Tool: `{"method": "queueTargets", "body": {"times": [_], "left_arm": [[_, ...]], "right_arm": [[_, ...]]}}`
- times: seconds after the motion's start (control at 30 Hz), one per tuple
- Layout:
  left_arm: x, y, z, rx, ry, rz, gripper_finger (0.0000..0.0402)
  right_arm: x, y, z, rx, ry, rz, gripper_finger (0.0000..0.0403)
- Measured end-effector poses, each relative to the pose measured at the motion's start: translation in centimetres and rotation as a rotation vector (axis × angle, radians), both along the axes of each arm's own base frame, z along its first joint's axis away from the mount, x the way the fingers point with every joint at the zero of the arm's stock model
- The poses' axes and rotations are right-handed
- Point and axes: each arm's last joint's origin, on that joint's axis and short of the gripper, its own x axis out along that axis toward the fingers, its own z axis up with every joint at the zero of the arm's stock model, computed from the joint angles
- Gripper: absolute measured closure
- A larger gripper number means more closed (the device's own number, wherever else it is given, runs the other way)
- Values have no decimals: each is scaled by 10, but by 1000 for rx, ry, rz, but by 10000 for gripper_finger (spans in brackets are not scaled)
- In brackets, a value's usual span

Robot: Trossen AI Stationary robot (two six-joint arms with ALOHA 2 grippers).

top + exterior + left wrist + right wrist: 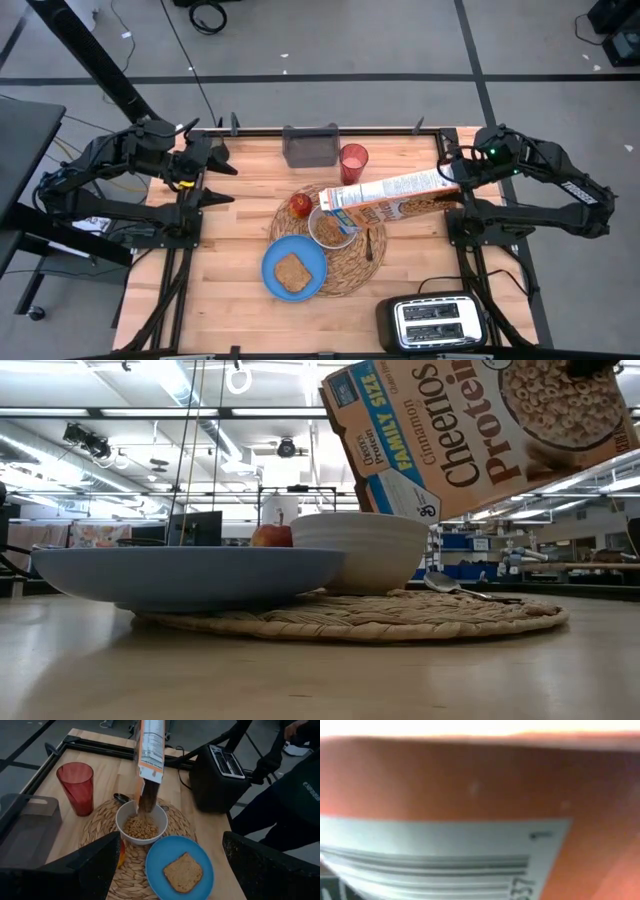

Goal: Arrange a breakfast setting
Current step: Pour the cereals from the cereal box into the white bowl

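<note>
A round woven placemat (pixel 345 272) lies mid-table and bears a white bowl (pixel 142 822) with cereal in it. Beside the bowl are a blue plate (pixel 293 268) with a toast slice (pixel 184 872), a red apple (pixel 300 205) and a spoon (pixel 368 243). The red cup (pixel 353 162) stands behind the mat on the wood. My right gripper (pixel 452 185) is shut on the Cheerios Protein box (pixel 400 195), which tilts over the bowl. Cereal falls from its open end (pixel 147 800). My left gripper (pixel 225 177) hangs open at the far left, holding nothing. My right gripper holds the box by its closed bottom end (pixel 442 186), the end toward the table's right. The box's barcode face (pixel 445 855) fills the wrist view, and the fingers themselves are hidden. The box is lifted clear, slanting down, open end lowest above the bowl.
A grey tray (pixel 310 147) stands at the far edge beside the cup. A black-and-silver toaster (pixel 435 322) sits at the near right corner. A person in dark clothing (pixel 295 785) stands beyond the table's near side. Bare wood shows at the near left.
</note>
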Motion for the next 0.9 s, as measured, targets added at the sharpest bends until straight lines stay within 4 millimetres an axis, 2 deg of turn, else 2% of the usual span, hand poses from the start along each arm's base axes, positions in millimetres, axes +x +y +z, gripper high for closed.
{"method": "queueTargets", "body": {"times": [0.1,0.53,0.9], "left_arm": [[0,0,0,-8,0,4,47],[0,0,0,-10,-2,5,47],[0,0,0,-10,-3,4,47]], "right_arm": [[1,1,0,36,-4,21,167],[2,0,2,7,-13,-11,167],[-6,3,10,12,7,-16,168]]}}
